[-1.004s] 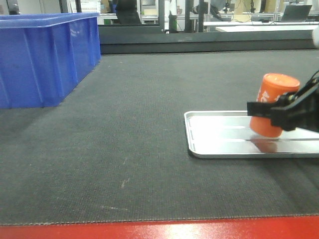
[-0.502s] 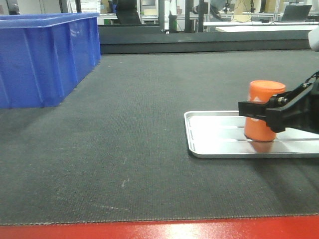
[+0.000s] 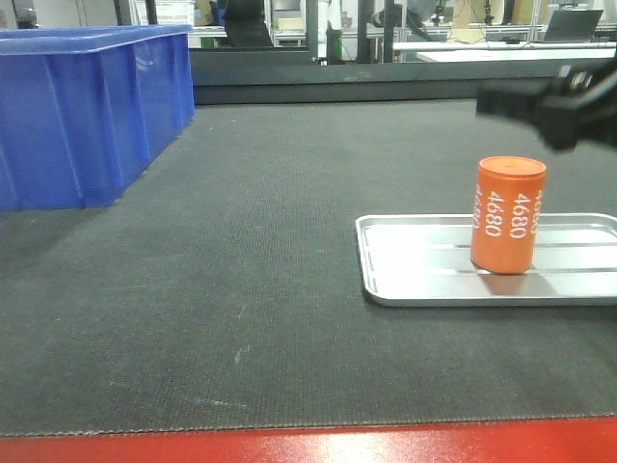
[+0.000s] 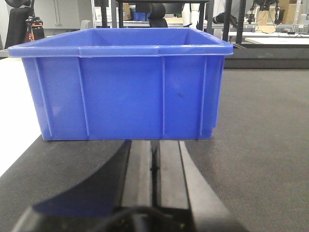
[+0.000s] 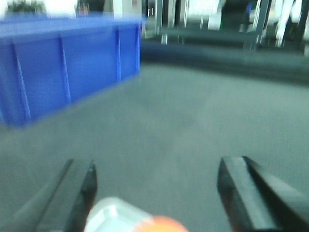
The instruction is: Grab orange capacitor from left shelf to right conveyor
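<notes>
The orange capacitor (image 3: 508, 214) stands upright on a small shallow silver tray (image 3: 415, 260), with "4680" showing on its side. The tray lies on the right conveyor (image 3: 241, 280), a dark textured belt with a red frame (image 3: 308, 447) along the near edge. My right gripper (image 3: 492, 101) hovers open above and to the right of the capacitor, apart from it. In the right wrist view the gripper (image 5: 157, 166) is spread wide, and the capacitor's top (image 5: 161, 226) peeks in at the bottom edge. My left gripper (image 4: 154, 145) is shut on nothing, low over the belt. The left shelf is out of view.
A large blue plastic bin (image 3: 87, 106) stands on the belt at the far left, directly ahead of the left gripper (image 4: 125, 87). A white tabletop (image 4: 14, 130) borders the belt on the left. Racks and desks fill the background.
The right gripper set the tilted capacitor upright on the tray, opened, and rose up and away. The capacitor now stands free.
</notes>
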